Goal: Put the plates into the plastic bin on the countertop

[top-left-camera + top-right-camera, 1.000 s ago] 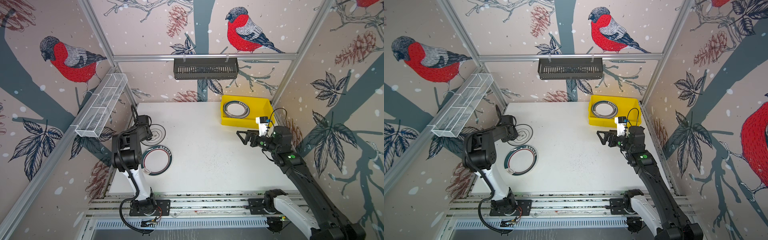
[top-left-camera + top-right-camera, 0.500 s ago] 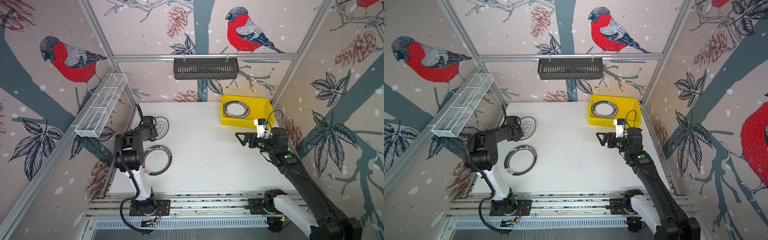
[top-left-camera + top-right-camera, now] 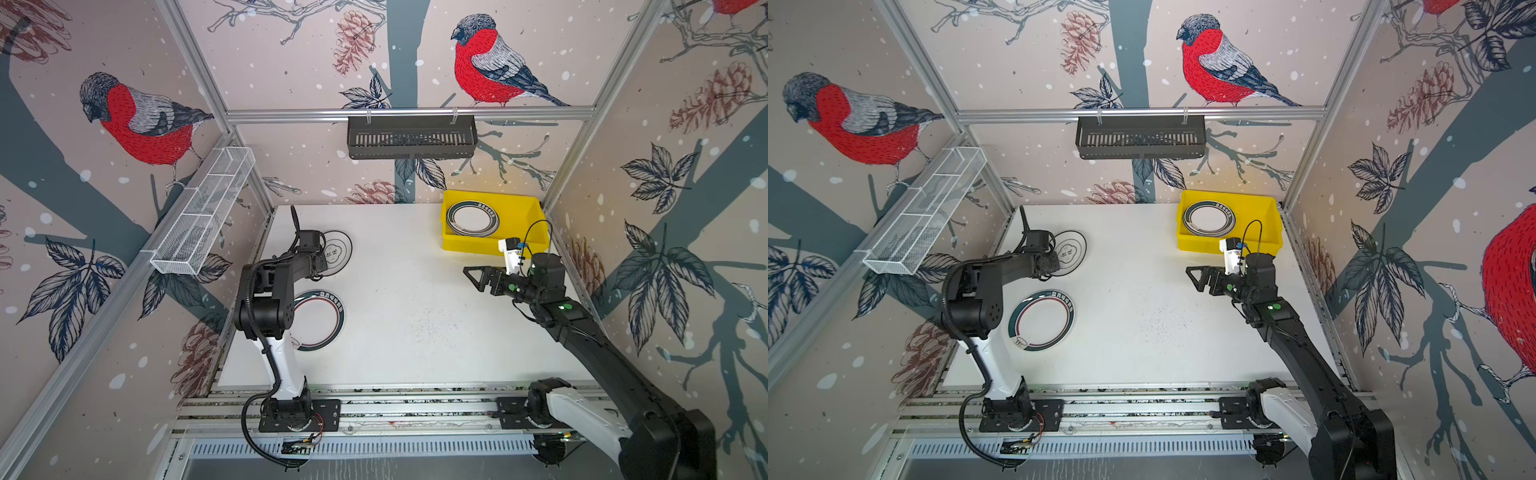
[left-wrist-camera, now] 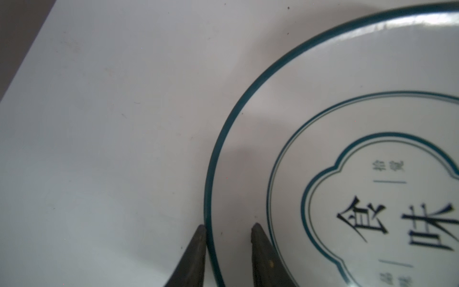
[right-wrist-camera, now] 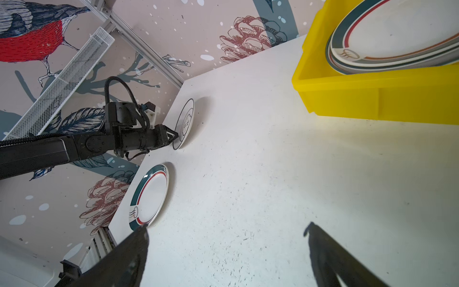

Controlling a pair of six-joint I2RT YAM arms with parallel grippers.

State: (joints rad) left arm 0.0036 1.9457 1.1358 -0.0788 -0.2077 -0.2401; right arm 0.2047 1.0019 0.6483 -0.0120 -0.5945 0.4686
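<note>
A white plate (image 3: 340, 248) (image 3: 1072, 248) with thin dark rings and dark characters lies on the countertop (image 3: 415, 311) at the back left. My left gripper (image 4: 228, 229) is open around its near rim (image 4: 211, 174), one finger outside the edge and one on the inner slope. A green-rimmed plate (image 3: 320, 320) (image 3: 1042, 320) (image 5: 149, 196) lies nearer the front left. The yellow plastic bin (image 3: 490, 245) (image 3: 1200, 245) at the back right holds stacked green-rimmed plates (image 3: 472, 218) (image 5: 397, 32). My right gripper (image 3: 471, 277) (image 5: 227, 228) hovers open and empty in front of the bin.
A black slotted basket (image 3: 411, 137) hangs on the back rail. A white wire mesh tray (image 3: 203, 212) runs along the left wall. Aluminium rails (image 3: 395, 409) carry both arm bases at the front edge.
My left gripper has moved the ringed plate to the right. The right gripper has drifted slightly toward the middle, still wide open.
</note>
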